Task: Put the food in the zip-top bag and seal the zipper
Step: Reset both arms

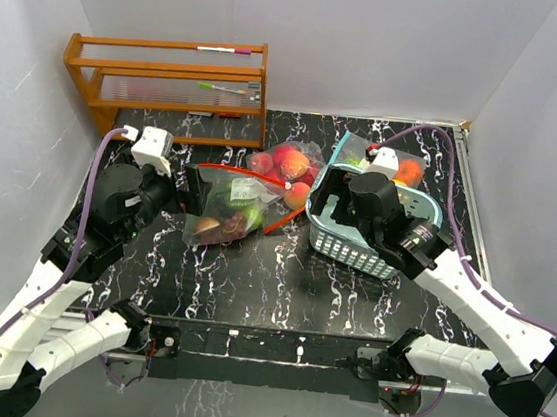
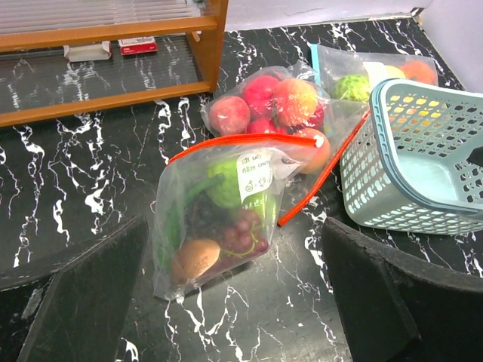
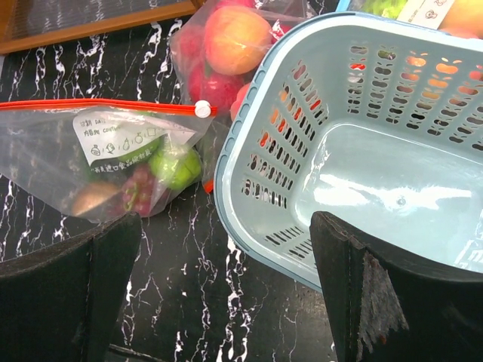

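The food [image 2: 226,185] is inside the zip-top bag [image 2: 219,226]: a green piece, some purple grapes and a brownish piece. The bag lies flat in the middle of the black counter [image 2: 75,188]. I see no food lying loose. Its red zipper [image 2: 241,139] is the edge farthest from the left claw [image 2: 234,249]. It runs sideways, left to right, and the little white slider [image 2: 318,141] sits at the right end, the end nearest the basket [image 2: 392,196]. I cannot tell if the zipper is shut all the way. Another red strip [image 2: 324,170] slants down beside the slider; I cannot tell which bag it belongs to.

The left claw is the nearer one. The bag lies right in front of it, bottom closest, zipper farthest. Its two fingers stand wide apart and hold nothing. The right claw [image 3: 226,226] hangs over the near rim of the basket. Its fingers are wide apart too, with nothing in them. From there the bag lies off to its left, and the slider end points toward it.

I think the next move has to go along the zipper line, side to side, not toward the bag's bottom. A second bag [image 2: 272,102] of red and peach fruit sits just behind, right against the zipper edge, so a claw reaching there could bump it.
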`<control>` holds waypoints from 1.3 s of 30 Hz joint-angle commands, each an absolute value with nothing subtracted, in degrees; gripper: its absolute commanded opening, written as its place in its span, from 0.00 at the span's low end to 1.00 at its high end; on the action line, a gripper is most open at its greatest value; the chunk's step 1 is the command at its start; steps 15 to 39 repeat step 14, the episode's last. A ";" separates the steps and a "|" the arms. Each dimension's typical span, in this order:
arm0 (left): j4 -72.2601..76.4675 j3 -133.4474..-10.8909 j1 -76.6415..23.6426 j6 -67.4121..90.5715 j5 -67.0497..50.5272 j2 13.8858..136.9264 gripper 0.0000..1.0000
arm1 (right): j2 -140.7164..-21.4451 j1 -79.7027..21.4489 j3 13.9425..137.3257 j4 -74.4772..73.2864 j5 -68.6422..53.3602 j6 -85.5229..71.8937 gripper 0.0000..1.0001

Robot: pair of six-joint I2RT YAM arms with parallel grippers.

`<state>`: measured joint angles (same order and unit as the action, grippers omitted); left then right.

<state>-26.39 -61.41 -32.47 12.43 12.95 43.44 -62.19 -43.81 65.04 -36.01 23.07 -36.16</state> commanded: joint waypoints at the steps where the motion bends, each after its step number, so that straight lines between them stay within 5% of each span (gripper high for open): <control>1: -26.56 -62.17 -32.30 12.70 12.94 43.10 0.97 | -60.18 -43.70 67.59 -34.10 25.65 -37.62 0.98; 39: -25.75 -61.98 -32.34 13.10 12.28 44.03 0.97 | -58.79 -43.76 67.06 -34.64 27.60 -36.51 0.98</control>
